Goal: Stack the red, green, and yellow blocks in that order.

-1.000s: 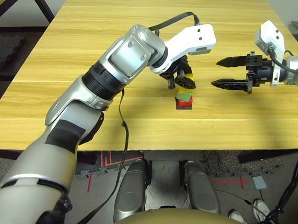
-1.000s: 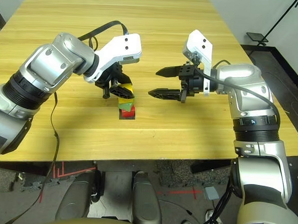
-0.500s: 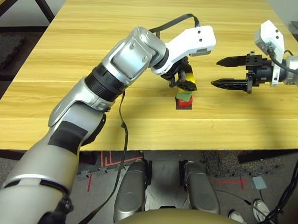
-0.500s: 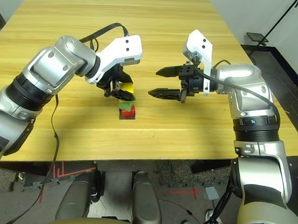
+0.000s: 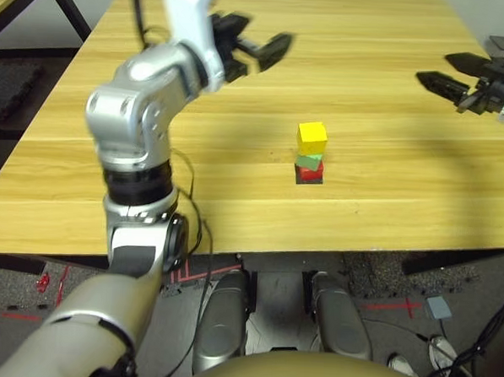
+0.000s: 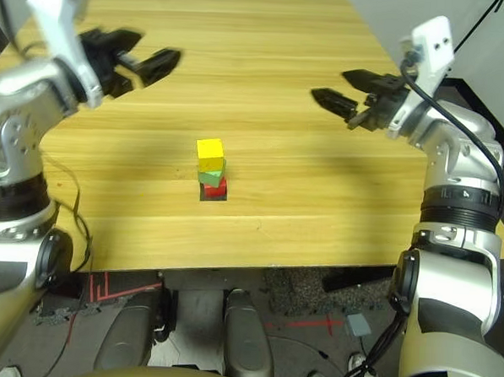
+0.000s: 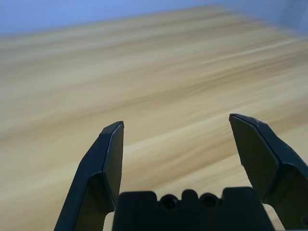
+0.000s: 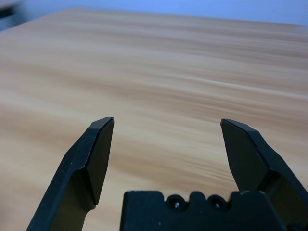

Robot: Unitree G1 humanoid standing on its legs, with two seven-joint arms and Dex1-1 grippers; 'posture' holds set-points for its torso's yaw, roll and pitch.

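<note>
The three blocks stand as one stack near the table's middle: the red block (image 5: 312, 171) at the bottom on a flat black square patch (image 5: 310, 179), the green block (image 5: 307, 161) on it, the yellow block (image 5: 312, 137) on top, turned slightly. My left gripper (image 5: 267, 30) is raised far back and to the left of the stack, open and empty, its wrist view (image 7: 175, 125) looking over bare wood. My right gripper (image 6: 329, 84) hangs open and empty well to the right of the stack, also seen over bare table (image 8: 166, 122).
The light wooden table (image 5: 378, 203) spreads wide around the stack, with its front edge close below it. A dark table leg (image 5: 71, 6) and floor lie beyond the left edge. Cables and a stand are on the floor at the right.
My left gripper let go of the yellow block, which now rests on the green one, and swung up and away to the back left. My right gripper drew back to the right.
</note>
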